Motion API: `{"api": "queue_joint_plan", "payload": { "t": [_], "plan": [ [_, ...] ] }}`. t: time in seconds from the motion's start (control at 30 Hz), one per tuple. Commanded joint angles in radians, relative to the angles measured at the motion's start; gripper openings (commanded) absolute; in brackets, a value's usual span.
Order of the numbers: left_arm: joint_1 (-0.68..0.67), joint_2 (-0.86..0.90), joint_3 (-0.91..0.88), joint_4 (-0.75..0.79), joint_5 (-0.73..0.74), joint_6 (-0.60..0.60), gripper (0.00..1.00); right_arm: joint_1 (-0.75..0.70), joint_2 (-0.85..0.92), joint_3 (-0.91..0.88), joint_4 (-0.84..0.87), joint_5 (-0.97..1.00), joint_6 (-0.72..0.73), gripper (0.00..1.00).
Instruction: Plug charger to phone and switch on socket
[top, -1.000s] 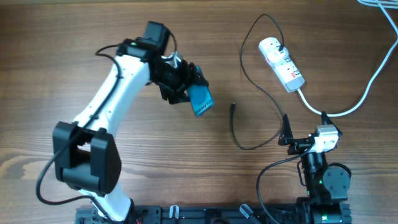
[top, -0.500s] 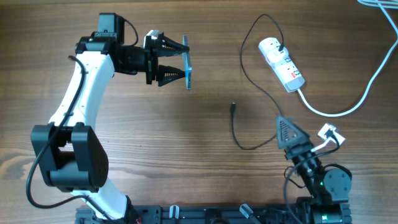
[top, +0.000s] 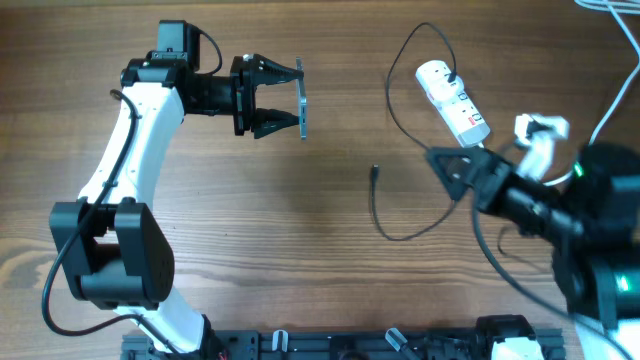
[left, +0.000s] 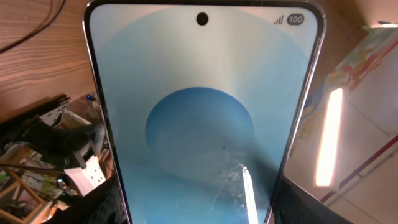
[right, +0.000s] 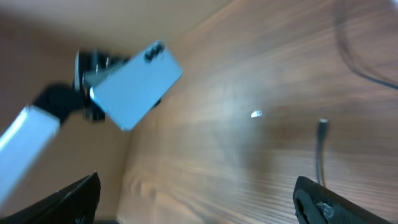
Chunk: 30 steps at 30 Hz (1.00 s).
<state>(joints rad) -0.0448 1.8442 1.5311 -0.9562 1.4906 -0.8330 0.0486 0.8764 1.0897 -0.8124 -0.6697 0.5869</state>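
My left gripper (top: 285, 97) is shut on the phone (top: 302, 100) and holds it in the air, edge-on to the overhead camera, at the upper middle-left. The phone's teal-and-white screen (left: 202, 112) fills the left wrist view, and its back (right: 134, 84) shows in the right wrist view. The charger's connector tip (top: 374, 172) lies on the table, also seen from the right wrist (right: 322, 127). Its thin black cable (top: 392, 105) loops up to the plug in the socket (top: 453, 100). My right gripper (top: 452, 166) is raised, open and empty (right: 199, 205), just below the socket.
The wooden table (top: 300, 250) carries the socket's thick white cord (top: 560, 180), which runs off to the upper right. A slack loop of black cable (top: 400, 236) lies at mid-table. The right arm's body (top: 590, 230) looms large at the right edge.
My left arm turned the phone on edge and moved it up and left, then held still. My right arm rose from the front right towards the socket.
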Motion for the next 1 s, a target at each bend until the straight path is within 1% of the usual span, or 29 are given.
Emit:
{"api": "queue_joint_plan", "payload": {
  "t": [0.0,0.03,0.07,0.13,0.2,0.27,0.33,0.47,0.57,0.6,0.67,0.73,0.8,0.93,0.97],
  "plan": [
    [0.004,-0.032,0.022,0.003,0.045,-0.013,0.63,0.165,0.113,0.113,-0.089,0.06,-0.219,0.99],
    [0.004,-0.032,0.021,0.003,0.041,-0.013,0.63,0.24,0.148,0.158,-0.134,0.18,-0.217,1.0],
    [0.004,-0.032,0.022,0.003,0.017,-0.013,0.64,0.383,0.219,0.25,-0.209,0.391,-0.196,1.0],
    [0.004,-0.032,0.021,0.003,-0.019,-0.017,0.64,0.587,0.336,0.386,-0.289,0.655,-0.15,0.99],
    [0.004,-0.032,0.021,0.003,-0.022,-0.018,0.64,0.786,0.489,0.56,-0.342,0.909,-0.087,0.99],
    [0.004,-0.032,0.021,0.002,-0.021,-0.021,0.65,0.895,0.618,0.681,-0.334,1.102,-0.066,0.99],
    [0.004,-0.032,0.021,0.002,-0.009,-0.023,0.65,0.931,0.694,0.715,-0.286,1.236,-0.009,1.0],
    [0.004,-0.032,0.021,0.002,0.014,-0.036,0.64,0.918,0.767,0.715,-0.115,1.233,-0.012,0.99],
    [0.004,-0.032,0.021,0.002,0.015,-0.036,0.65,0.898,0.784,0.715,-0.055,1.168,-0.006,0.91],
    [0.004,-0.032,0.021,0.003,0.017,-0.036,0.65,0.895,0.791,0.715,-0.056,1.169,0.0,0.87],
    [0.004,-0.032,0.021,0.003,0.016,-0.036,0.65,0.893,0.813,0.715,-0.061,1.169,0.002,0.68],
    [0.004,-0.032,0.021,0.002,0.016,-0.036,0.65,0.893,0.837,0.715,-0.069,1.153,0.001,0.76],
    [0.004,-0.032,0.021,0.003,0.016,-0.036,0.65,0.892,0.855,0.715,-0.071,1.155,0.016,0.74],
    [0.004,-0.032,0.021,0.003,0.016,-0.035,0.65,0.868,0.855,0.715,-0.068,1.113,0.016,0.54],
    [0.004,-0.032,0.021,0.003,0.016,-0.036,0.65,0.867,0.855,0.715,-0.068,1.108,0.017,0.5]
  ]
}}
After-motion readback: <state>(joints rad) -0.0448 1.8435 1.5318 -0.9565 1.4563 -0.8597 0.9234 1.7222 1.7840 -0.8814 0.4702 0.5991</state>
